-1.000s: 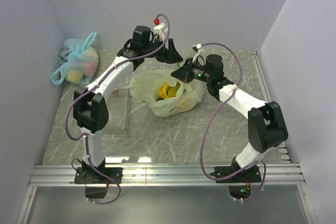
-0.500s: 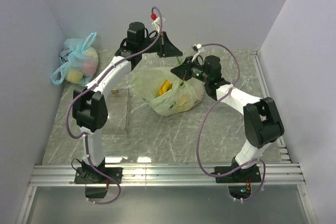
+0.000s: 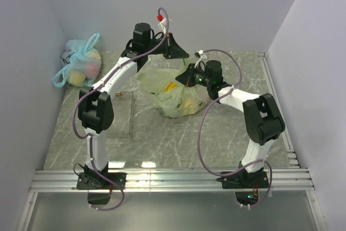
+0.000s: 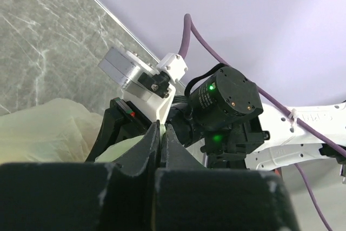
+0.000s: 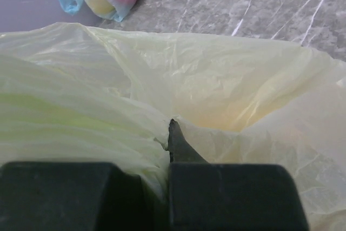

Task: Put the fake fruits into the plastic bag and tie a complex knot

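Note:
The plastic bag point(image 3: 175, 98) lies pale green and crinkled at the middle back of the table, its mouth pulled upward. A yellow fake fruit point(image 3: 171, 86) shows inside it; the other fake fruits are hidden. My left gripper point(image 3: 183, 55) hangs above the bag, shut on a thin strip of the bag's film point(image 4: 161, 131). Just below it, my right gripper point(image 3: 181, 79) is shut on the bag's rim. In the right wrist view the bag point(image 5: 97, 96) fills the frame and drapes over one finger, leaving only the other fingertip point(image 5: 175, 142) showing.
A light blue knotted bag point(image 3: 81, 64) with pale fruits sits in the back left corner. A clear rectangular tray point(image 3: 122, 113) lies left of the green bag. Walls close off the back and both sides. The two wrists are very close together.
My left gripper has shut on the bag's film and stands a little higher. The right arm has moved lower, drawing the bag's mouth narrower.

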`<state>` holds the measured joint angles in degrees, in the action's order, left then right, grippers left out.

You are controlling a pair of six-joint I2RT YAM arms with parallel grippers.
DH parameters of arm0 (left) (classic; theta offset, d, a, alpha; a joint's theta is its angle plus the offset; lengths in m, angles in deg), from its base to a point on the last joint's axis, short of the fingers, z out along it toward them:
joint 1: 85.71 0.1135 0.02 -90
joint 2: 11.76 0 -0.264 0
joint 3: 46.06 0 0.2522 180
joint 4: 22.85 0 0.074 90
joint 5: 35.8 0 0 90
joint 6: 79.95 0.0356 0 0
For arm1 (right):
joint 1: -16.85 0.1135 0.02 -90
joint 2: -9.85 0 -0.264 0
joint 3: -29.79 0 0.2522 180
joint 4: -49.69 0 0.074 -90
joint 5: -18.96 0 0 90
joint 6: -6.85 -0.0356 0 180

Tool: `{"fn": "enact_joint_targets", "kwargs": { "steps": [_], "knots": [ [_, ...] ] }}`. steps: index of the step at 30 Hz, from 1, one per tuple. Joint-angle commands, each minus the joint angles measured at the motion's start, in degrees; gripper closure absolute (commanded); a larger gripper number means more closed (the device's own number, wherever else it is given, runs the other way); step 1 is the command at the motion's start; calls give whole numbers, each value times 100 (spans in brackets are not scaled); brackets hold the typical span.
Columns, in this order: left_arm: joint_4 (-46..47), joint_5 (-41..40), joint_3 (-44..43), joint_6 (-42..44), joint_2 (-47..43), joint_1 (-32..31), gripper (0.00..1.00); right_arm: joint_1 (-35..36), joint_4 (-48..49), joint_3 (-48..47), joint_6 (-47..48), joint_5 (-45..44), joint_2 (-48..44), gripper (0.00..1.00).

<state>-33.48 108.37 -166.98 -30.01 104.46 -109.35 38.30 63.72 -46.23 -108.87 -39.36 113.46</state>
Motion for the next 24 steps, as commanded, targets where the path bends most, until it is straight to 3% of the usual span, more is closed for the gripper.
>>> {"fn": "enact_joint_targets", "kwargs": {
  "steps": [1,2,4,5,9,10,16,18,21,24],
  "knots": [
    [602,252,-788,223,-136,35,99,-220,-1133,161,-90,-250,-7,100],
    [139,199,-1068,417,-48,43,83,-403,-1179,257,-196,-250,-121,100],
    [-311,-11,-1281,1222,-56,61,67,-554,-1441,590,-372,-564,-577,100],
    [-766,-343,-1325,1428,-143,96,53,-659,-1548,697,-390,-732,-910,100],
    [-1323,-531,-1185,2175,-477,350,22,-739,-2049,1084,-566,-1251,-1431,100],
    [-1464,-470,-1142,2325,-547,473,5,-748,-2145,1102,-627,-1261,-1466,100],
    [-3220,31,-825,3265,-1180,1079,1,-739,-2199,909,-742,-1375,-1318,100],
    [-4061,93,-737,4253,-1487,1124,1,-748,-2208,708,-821,-1314,-1177,100],
    [-4540,111,-211,5250,-2190,1125,1,-730,-2304,382,-847,-1226,-975,100],
    [-4857,146,326,5699,-2814,1125,1,-713,-2436,110,-795,-1191,-808,100]
  ]
}}
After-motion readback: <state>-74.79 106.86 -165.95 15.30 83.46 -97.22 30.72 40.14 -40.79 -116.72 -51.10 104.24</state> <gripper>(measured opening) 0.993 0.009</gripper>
